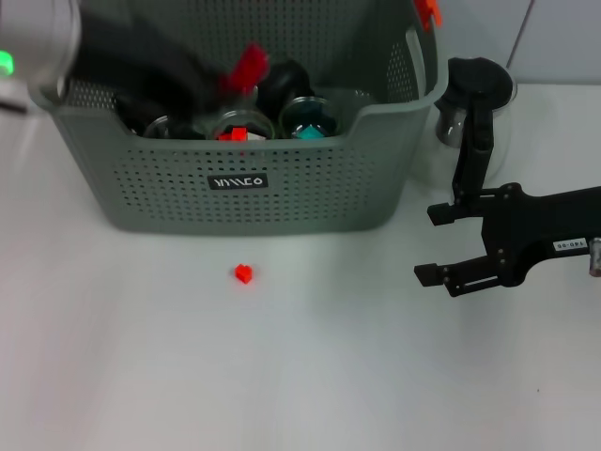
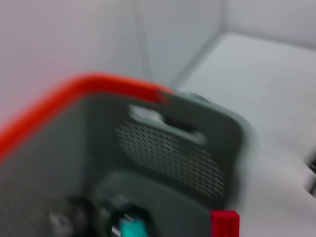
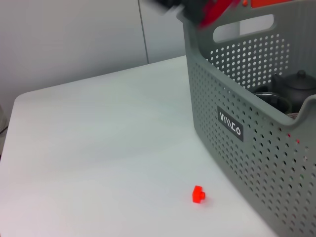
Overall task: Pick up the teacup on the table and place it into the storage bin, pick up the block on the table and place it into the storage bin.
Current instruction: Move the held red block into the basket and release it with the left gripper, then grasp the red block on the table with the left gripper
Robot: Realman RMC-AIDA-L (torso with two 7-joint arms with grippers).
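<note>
Storage bin [image 1: 282,202]: large grey perforated plastic basket, standing on the white table [image 1: 141,376] at the far middle of the head view. Black label [image 1: 238,181] with white lettering on its front wall. Orange handle clip [image 1: 429,11] at its right end; in the left wrist view another orange clip [image 2: 84,91] runs along the rim beside a handle slot.

Contents of the bin, as far as they show: several glass cups, one with a teal inside [image 1: 308,119], one showing something red [image 1: 233,133]; a dark teapot [image 3: 296,84] seen over the rim in the right wrist view. Which of these is the task's teacup cannot be told.

Red block [image 1: 244,273]: small, lying on the table in front of the bin, just before the label, apart from the bin wall and from both grippers. The right wrist view shows it [image 3: 198,194] alone on the bare surface near the bin's front wall.

Left gripper [image 1: 246,68]: over the bin's open top, toward its left and middle, dark arm reaching in from the upper left. A red piece shows at its tip; the fingers are pinched on it.

Right gripper [image 1: 435,244]: black, low over the table to the right of the bin, fingers parted and holding nothing, pointing toward the middle.

Glass vessel [image 1: 451,122]: on the table just beside the bin's right end, behind the right arm.
</note>
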